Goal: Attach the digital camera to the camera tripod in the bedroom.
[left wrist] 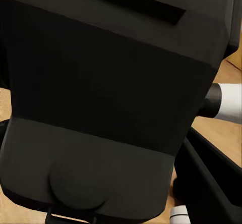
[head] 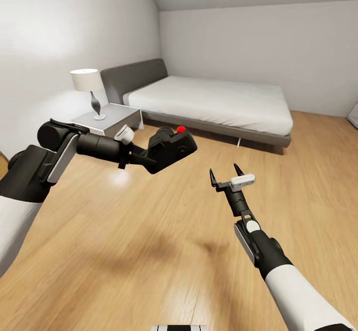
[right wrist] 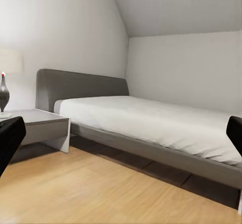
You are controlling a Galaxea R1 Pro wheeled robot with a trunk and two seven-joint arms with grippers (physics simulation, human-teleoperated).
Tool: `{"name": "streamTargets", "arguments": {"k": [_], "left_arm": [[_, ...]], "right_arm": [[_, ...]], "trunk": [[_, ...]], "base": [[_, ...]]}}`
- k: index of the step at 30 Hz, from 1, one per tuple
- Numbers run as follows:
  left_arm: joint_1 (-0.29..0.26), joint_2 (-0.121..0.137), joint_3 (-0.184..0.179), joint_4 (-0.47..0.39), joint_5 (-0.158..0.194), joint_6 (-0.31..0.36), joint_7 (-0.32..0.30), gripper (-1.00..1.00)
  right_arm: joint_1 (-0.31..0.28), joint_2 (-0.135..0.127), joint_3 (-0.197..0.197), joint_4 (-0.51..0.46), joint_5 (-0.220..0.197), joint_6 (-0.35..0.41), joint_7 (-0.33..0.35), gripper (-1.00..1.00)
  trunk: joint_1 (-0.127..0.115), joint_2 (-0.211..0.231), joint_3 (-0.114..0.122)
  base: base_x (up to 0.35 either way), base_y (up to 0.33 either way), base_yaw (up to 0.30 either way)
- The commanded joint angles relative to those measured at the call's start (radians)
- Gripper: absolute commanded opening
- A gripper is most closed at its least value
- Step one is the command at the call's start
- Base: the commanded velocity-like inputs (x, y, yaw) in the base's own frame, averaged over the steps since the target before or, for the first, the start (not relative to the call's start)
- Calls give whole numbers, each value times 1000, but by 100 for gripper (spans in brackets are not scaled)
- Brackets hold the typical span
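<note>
One lamp (head: 87, 88) stands on one grey nightstand (head: 112, 119) at the left wall of the bedroom (head: 149, 251). Just right of it, the left gripper (head: 149, 159) is clamped on the one black camera (head: 171, 148), held in the air above the wood floor, red button up; the camera's dark body (left wrist: 111, 108) sits close against the left wrist camera. Behind lies one grey bed (head: 214, 102) with a white mattress. Further right, the right gripper (head: 224, 176) hangs empty, its two fingers spread apart.
</note>
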Motion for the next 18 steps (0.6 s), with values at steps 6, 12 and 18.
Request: {"name": "streamTargets", "arguments": {"k": [6, 12, 18], "left_arm": [[-1, 2, 17, 45, 3, 7, 0, -100], [-1, 2, 71, 133, 3, 7, 1, -100], [-1, 3, 88, 175, 2, 7, -7, -100]], "right_arm": [[-1, -1, 0, 10, -1, -2, 0, 100], [-1, -2, -34, 64, -1, 14, -18, 100], [-1, -24, -55, 120, 0, 202, -22, 100]], "trunk": [[-3, 1, 22], [-6, 3, 46], [-8, 4, 69]], "base": [[0, 0, 0], [0, 0, 0], [0, 0, 0]]}}
